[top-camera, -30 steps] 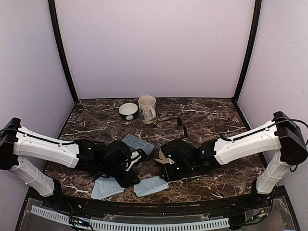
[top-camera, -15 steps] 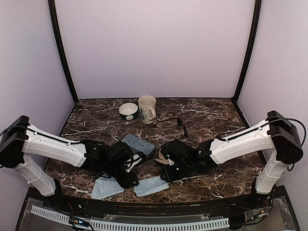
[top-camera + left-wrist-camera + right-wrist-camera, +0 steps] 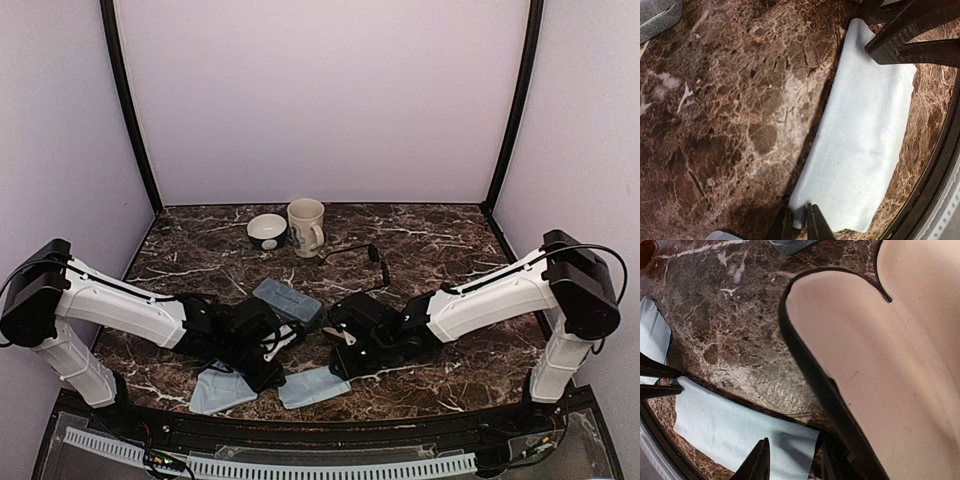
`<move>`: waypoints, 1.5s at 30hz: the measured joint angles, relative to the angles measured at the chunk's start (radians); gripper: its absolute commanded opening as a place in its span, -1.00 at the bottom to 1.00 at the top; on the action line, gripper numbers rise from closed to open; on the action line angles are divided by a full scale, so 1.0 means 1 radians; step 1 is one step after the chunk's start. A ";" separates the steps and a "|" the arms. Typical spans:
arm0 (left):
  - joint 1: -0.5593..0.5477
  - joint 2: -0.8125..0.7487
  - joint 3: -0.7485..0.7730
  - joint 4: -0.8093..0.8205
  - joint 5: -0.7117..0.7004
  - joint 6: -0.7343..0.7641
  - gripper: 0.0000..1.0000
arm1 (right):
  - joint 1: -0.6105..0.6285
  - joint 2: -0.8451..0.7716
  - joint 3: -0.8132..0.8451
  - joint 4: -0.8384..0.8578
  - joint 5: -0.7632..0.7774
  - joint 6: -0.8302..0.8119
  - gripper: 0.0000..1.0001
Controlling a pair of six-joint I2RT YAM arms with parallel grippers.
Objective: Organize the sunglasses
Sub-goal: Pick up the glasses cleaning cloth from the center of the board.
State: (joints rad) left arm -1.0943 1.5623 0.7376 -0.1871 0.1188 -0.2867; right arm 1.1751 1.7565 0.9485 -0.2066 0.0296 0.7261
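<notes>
Lab robot booth; plain panels (image 3: 320, 100) enclose marbled table (image 3: 440, 250).

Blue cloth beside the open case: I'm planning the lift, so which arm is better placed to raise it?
Left. The left arm's jaws are closing on the cloth's corner. The right arm's jaws stand open over its other end, gripping nothing.

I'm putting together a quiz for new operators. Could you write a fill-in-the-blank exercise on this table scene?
1. At the back of the table, the cream mug stands right beside a small ___.
2. The left gripper is closing on a corner of a light blue ___.
3. The right gripper hangs over the same item's other end with its jaws ___.

Missing words: bowl; cloth; open.
</notes>
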 measured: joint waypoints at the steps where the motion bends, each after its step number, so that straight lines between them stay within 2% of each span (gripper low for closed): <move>1: 0.001 0.000 0.000 0.000 0.000 0.000 -0.87 | 0.000 0.000 0.000 0.001 0.002 -0.004 -0.27; 7: 0.003 0.000 0.000 0.000 -0.016 0.004 -1.00 | 0.000 0.001 0.000 0.004 0.025 -0.038 -0.28; 17: 0.013 0.001 0.000 0.001 -0.030 0.018 -1.00 | -0.004 0.007 -0.013 0.054 0.022 -0.121 -0.35; 25: 0.013 0.003 0.000 0.002 -0.031 0.026 -1.00 | -0.013 0.008 -0.026 0.081 -0.004 -0.179 -0.57; 37: 0.013 0.003 0.002 0.002 -0.031 0.029 -1.00 | -0.013 0.009 -0.038 0.094 -0.012 -0.207 -1.00; 45: 0.013 0.003 0.025 0.003 -0.031 0.028 -1.00 | -0.013 -0.013 -0.057 0.102 -0.006 -0.193 -1.00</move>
State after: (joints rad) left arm -1.0817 1.5654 0.7628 -0.1844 0.0879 -0.2588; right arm 1.1622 1.7432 0.8913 -0.1047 0.0238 0.5327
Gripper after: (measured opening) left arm 0.005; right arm 0.006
